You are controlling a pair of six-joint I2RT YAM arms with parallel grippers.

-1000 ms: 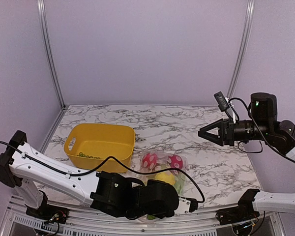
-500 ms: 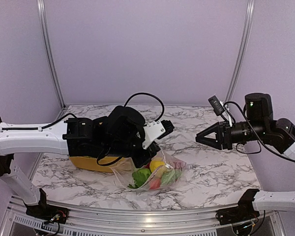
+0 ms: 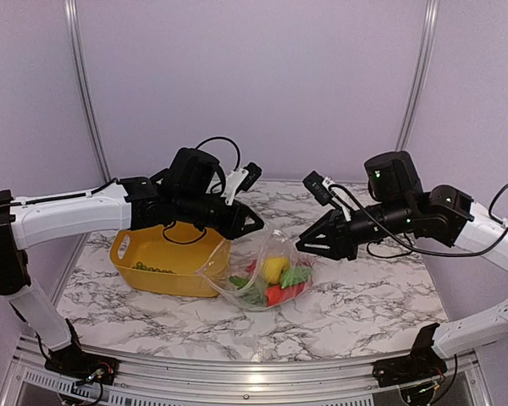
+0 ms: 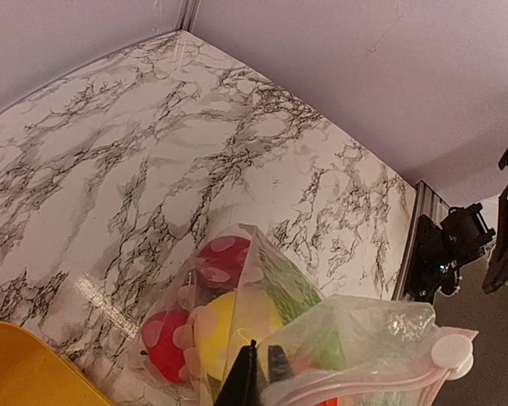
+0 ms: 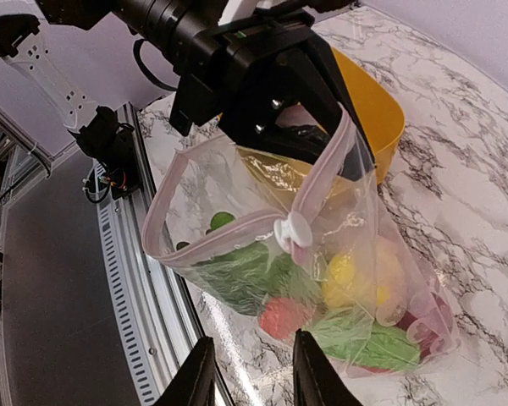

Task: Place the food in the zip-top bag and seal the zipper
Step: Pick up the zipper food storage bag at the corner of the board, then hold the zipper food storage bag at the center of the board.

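The zip-top bag (image 3: 267, 275) hangs from my left gripper (image 3: 254, 225), its bottom resting on the marble table beside the basket. My left gripper (image 4: 256, 378) is shut on the bag's top edge by the zipper (image 4: 364, 387). The food shows inside the bag: red round pieces (image 4: 165, 347), a yellow lemon (image 4: 224, 326) and green leafy pieces (image 4: 296, 292). In the right wrist view the bag (image 5: 322, 279) has its mouth gaping, the pinkish zipper (image 5: 216, 239) forms a loop and a white slider (image 5: 293, 232) sits on it. My right gripper (image 3: 301, 247) is open and empty just right of the bag, and the right wrist view shows it (image 5: 252, 376) below the bag.
The yellow basket (image 3: 127, 251) stands left of the bag with small green bits inside; it also shows in the right wrist view (image 5: 388, 114). The table's front rail (image 5: 144, 279) runs well in front of the bag. Purple walls close off the back and sides.
My left arm swung from the front edge up and back, lifting the bag by its top. My right arm moved left and down, close to the bag.
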